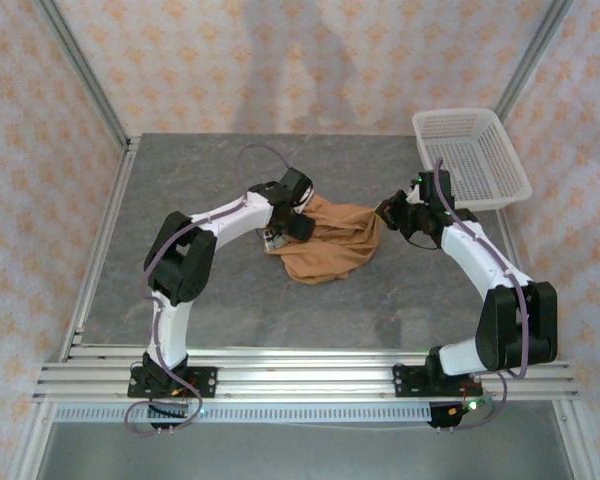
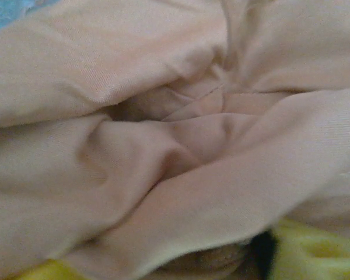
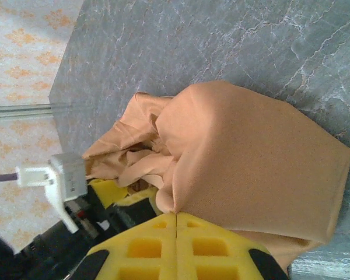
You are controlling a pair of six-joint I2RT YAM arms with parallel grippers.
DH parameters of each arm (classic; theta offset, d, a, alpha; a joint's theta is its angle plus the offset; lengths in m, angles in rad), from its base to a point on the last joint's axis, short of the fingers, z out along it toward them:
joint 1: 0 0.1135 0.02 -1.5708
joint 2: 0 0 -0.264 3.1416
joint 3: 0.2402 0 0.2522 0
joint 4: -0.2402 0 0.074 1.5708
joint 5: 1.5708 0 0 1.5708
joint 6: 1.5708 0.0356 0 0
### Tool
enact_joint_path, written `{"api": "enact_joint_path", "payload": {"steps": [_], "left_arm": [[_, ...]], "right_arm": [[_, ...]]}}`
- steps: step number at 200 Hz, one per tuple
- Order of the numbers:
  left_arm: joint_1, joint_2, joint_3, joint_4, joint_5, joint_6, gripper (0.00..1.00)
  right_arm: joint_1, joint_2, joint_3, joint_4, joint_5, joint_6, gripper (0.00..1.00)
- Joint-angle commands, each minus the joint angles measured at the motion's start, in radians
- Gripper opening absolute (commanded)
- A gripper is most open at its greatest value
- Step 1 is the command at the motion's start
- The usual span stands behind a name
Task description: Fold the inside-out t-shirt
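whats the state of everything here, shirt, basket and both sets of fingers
t-shirt: crumpled in a heap on the table, not folded
white mesh basket: upright, empty, at the table's far right corner
left gripper: fingers apart, pushed into the shirt's left side
right gripper: fingers shut on the shirt's right edge

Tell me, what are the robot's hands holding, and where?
The right gripper pinches the t-shirt by a bunched fold. The left gripper presses into it; hold unclear.
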Motion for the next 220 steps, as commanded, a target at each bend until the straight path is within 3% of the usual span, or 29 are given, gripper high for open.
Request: {"api": "enact_joint_path", "payload": {"steps": [1,10,48,103,157,190,220], "left_arm": [[0.006,0.012,0.042,-0.038,-0.092,-0.012,0.11],[0.008,0.001,0.044,-0.039,-0.091,-0.021,0.0],[0.012,-0.123,0.099,-0.11,-0.054,-0.048,0.0],[0.024,-0.338,0.312,-0.207,0.109,-0.112,0.0],[0.218,-0.438,0.533,-0.178,0.332,-0.283,0.0],[0.329,-0.602,0.478,-0.102,0.343,-0.341,0.0],[0.342,-0.746,0.295,0.019,0.305,-0.359,0.0]], "right_arm": [[0.002,-0.002,0.035,-0.013,-0.019,-0.019,0.0],[0.002,-0.004,0.035,-0.014,-0.024,-0.022,0.0],[0.004,0.008,0.069,-0.074,-0.023,-0.078,0.0],[0.003,0.034,0.255,-0.165,0.014,-0.09,0.0],[-0.005,0.03,0.692,-0.244,0.059,-0.056,0.0],[-0.05,-0.005,0.87,-0.331,0.092,-0.041,0.0],[-0.05,-0.085,0.778,-0.262,0.076,0.001,0.0]]}}
